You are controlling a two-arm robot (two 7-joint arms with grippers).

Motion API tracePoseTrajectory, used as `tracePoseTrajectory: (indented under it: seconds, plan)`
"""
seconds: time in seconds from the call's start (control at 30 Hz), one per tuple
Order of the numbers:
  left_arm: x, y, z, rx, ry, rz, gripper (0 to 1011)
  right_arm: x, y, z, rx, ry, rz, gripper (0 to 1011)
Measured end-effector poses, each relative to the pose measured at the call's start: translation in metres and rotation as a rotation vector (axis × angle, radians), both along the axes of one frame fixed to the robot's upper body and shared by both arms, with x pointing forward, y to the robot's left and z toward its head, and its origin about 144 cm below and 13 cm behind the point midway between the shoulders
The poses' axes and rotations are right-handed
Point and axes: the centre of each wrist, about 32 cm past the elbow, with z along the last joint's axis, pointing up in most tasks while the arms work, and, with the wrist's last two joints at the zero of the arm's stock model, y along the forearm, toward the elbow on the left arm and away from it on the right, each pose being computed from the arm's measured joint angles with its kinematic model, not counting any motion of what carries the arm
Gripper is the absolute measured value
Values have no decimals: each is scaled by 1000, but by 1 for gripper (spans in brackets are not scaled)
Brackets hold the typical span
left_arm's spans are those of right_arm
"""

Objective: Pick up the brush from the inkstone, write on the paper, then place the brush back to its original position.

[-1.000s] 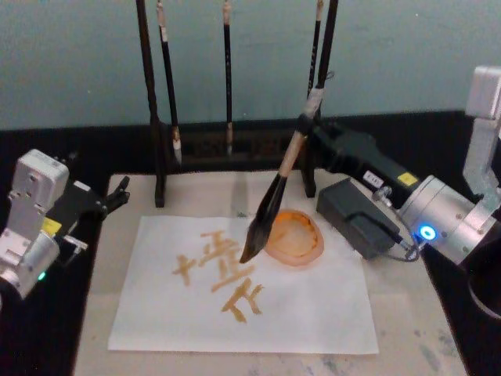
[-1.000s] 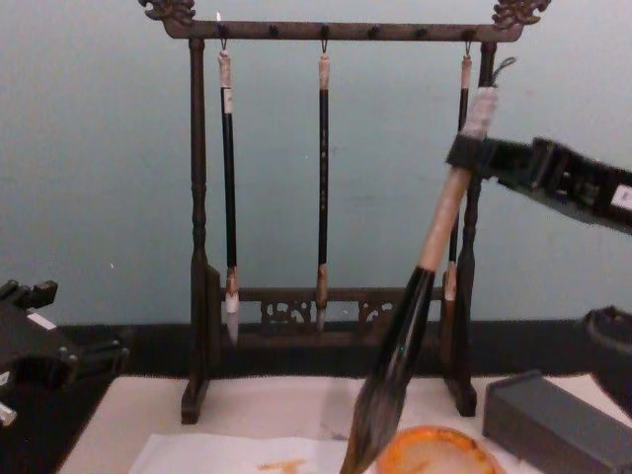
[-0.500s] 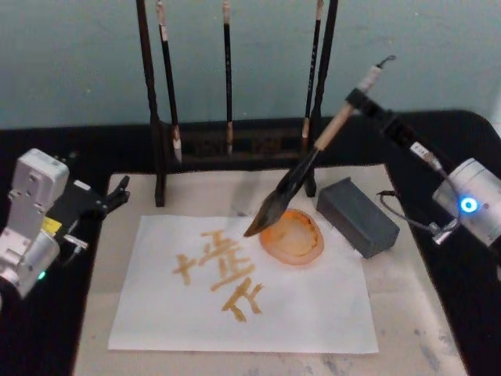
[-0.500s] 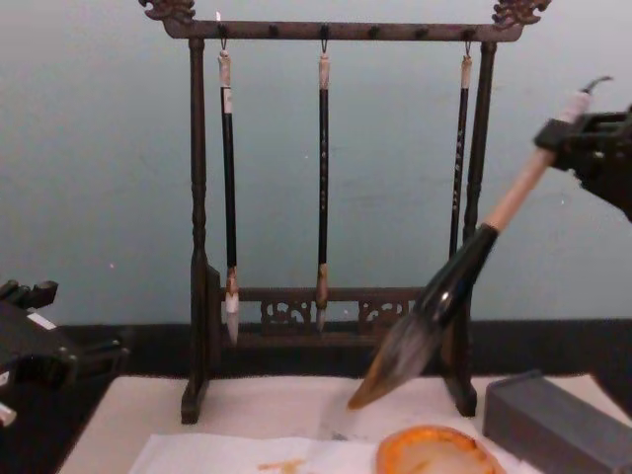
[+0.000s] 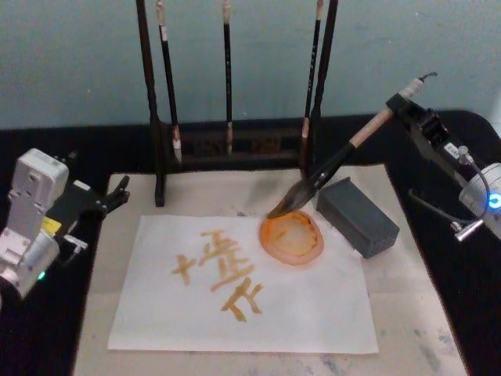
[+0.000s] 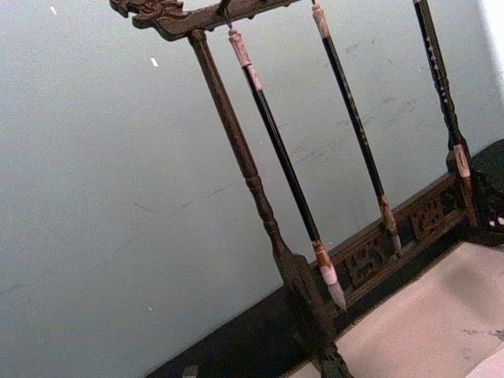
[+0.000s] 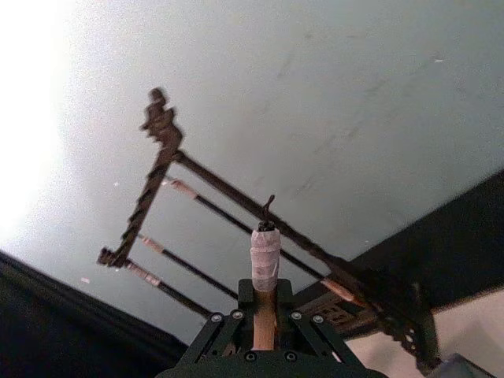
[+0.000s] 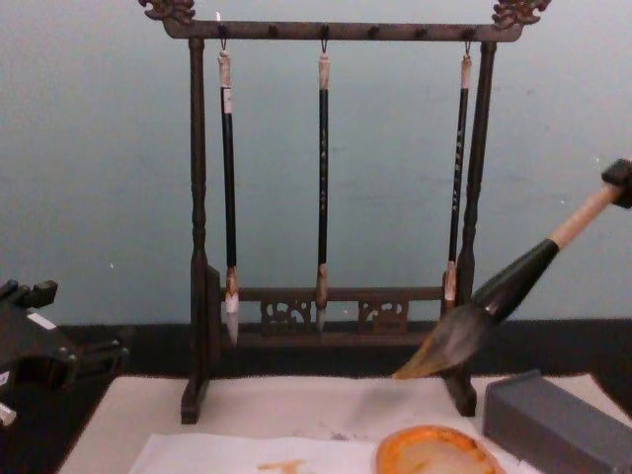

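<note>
White paper, nearest item, flat on a beige mat, with orange ink strokes left of centre.
Orange inkstone: 1 round shallow dish at the paper's far right corner, its rim stained darker.
Grey box: 1, just right of the inkstone.
Brush: 1, thick, tilted, in the air. Its bristle tip hangs over the inkstone's far rim and is clear of it in the chest view. The pale handle rises up and to the right.
Right gripper: clamped on the brush's upper end, raised beyond the box.
Left gripper: idle at the mat's left edge, its fingers apart.
Dark wooden stand: at the far edge, with 3 thin brushes hanging from its top rail.
</note>
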Motion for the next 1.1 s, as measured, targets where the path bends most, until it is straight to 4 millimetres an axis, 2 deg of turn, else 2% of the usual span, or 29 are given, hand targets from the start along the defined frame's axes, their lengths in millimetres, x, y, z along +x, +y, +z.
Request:
tracePoseTrajectory:
  seconds: [0.2,0.53,1.1]
  plan:
    - [0,0,0,0,0,0,1010,4,-7,-5,23,49,-18,168]
    - [0,0,0,0,0,0,1010,17,-15,-25,42,154,-48,168]
    - [0,0,0,0,0,0,1010,42,-16,-55,39,263,-78,168]
